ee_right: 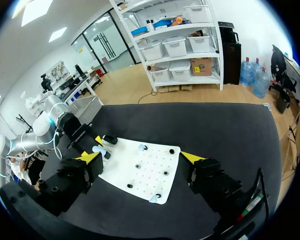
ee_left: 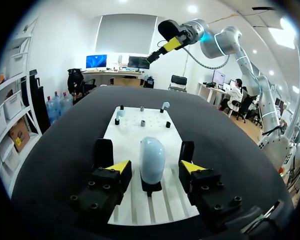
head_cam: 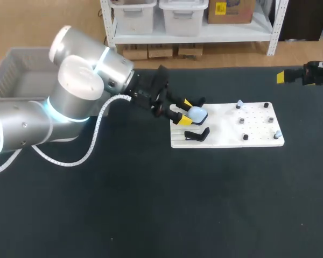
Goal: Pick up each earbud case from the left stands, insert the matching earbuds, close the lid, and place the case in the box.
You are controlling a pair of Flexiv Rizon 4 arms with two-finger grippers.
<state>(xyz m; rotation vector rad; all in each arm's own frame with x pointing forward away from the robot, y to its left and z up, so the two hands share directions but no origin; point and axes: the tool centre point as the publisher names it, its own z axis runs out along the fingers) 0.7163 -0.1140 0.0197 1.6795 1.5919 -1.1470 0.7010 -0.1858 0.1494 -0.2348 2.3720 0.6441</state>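
- Case: pale blue, rounded, closed; upright on a black stand at the left end of the white board, between the spread fingers of the left gripper, touched by neither.
- Second stand: black, bare, just beside the first on the same end.
- Earbuds: two, pale blue, on pegs; one at the board's far edge, the other at its near right corner.
- Box: pale grey, slotted walls, far left, well apart from the board.
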